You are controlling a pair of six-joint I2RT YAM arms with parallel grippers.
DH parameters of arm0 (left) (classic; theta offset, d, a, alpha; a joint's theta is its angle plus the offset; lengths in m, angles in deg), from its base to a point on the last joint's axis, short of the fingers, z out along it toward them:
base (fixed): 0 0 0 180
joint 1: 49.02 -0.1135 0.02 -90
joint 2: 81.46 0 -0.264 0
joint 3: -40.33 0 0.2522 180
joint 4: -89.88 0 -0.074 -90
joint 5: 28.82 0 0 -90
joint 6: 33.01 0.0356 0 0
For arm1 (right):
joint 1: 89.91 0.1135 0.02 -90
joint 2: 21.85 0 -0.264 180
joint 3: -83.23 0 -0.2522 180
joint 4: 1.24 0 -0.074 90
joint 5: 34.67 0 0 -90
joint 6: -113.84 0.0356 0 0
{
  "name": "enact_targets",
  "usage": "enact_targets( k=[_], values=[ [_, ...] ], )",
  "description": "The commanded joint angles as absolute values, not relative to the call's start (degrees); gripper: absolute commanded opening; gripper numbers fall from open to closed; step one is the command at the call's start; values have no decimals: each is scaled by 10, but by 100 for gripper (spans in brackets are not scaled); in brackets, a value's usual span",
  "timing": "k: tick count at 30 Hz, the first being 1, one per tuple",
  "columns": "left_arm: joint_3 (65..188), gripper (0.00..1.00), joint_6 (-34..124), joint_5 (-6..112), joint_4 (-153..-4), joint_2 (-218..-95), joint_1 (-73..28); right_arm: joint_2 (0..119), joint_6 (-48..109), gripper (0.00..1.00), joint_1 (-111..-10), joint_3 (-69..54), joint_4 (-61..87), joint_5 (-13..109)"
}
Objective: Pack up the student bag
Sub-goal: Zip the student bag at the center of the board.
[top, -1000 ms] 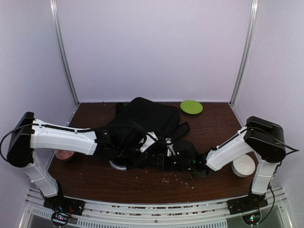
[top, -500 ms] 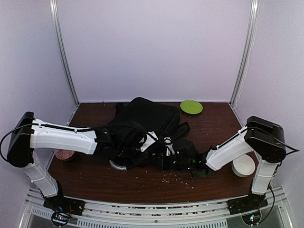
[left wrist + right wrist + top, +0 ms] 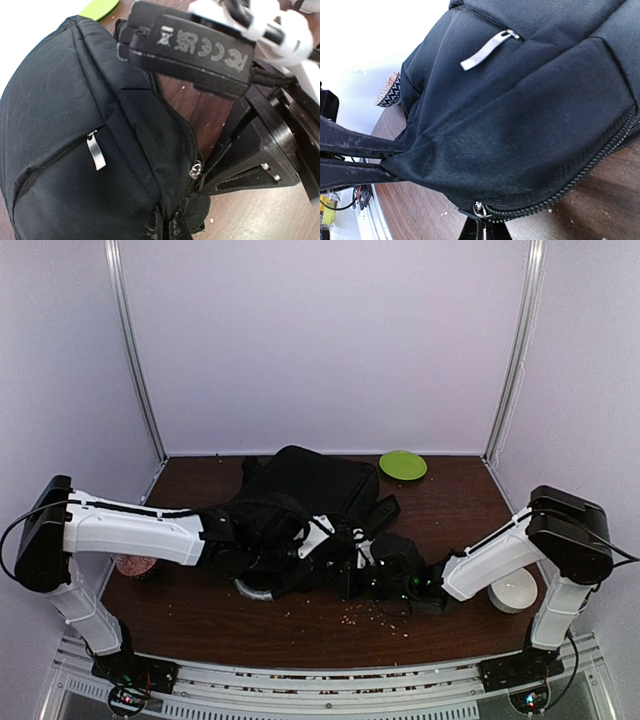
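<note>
The student bag (image 3: pixel 300 485), a soft black backpack, lies on the brown table (image 3: pixel 200 615) between the two arms. My left gripper (image 3: pixel 288 560) is shut on a fold of the bag's black fabric (image 3: pixel 167 227) at its near edge. My right gripper (image 3: pixel 487 232) comes in from the right, shut on the small metal zipper pull (image 3: pixel 480 209) of the main zipper. In the left wrist view that pull (image 3: pixel 196 170) sits right at the black right gripper's tips. A silver tab (image 3: pixel 487 50) hangs on the front pocket zipper.
A green plate (image 3: pixel 403 464) lies at the back right of the table. By the right arm's base stands a white bowl (image 3: pixel 513 590). A patterned cup (image 3: pixel 135 566) sits under the left arm. Crumbs (image 3: pixel 375 612) are scattered near the front.
My right gripper has closed on the zipper pull and the right arm has drawn slightly to the right. The left gripper keeps its hold on the fabric.
</note>
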State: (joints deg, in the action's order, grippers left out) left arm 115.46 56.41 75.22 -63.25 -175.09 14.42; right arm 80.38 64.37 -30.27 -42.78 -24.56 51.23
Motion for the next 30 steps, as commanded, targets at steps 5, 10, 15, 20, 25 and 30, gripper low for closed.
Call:
enact_targets(
  k=[5,10,15,20,25,30],
  values=[
    [1138,0,555,737,-629,-1727,156,784,696,0,-357,-495,-335,531],
    [1139,0,557,749,-627,-1735,157,789,702,0,-361,-501,-404,433],
    [1154,0,568,760,-622,-1744,157,771,704,0,-364,-522,-420,403],
    [1152,0,571,763,-621,-1747,157,751,708,0,-374,-546,-424,399],
    [1144,0,566,759,-621,-1744,159,750,717,0,-394,-563,-423,401],
    [1138,0,568,755,-626,-1744,165,755,738,0,-412,-567,-446,384]
  ],
)
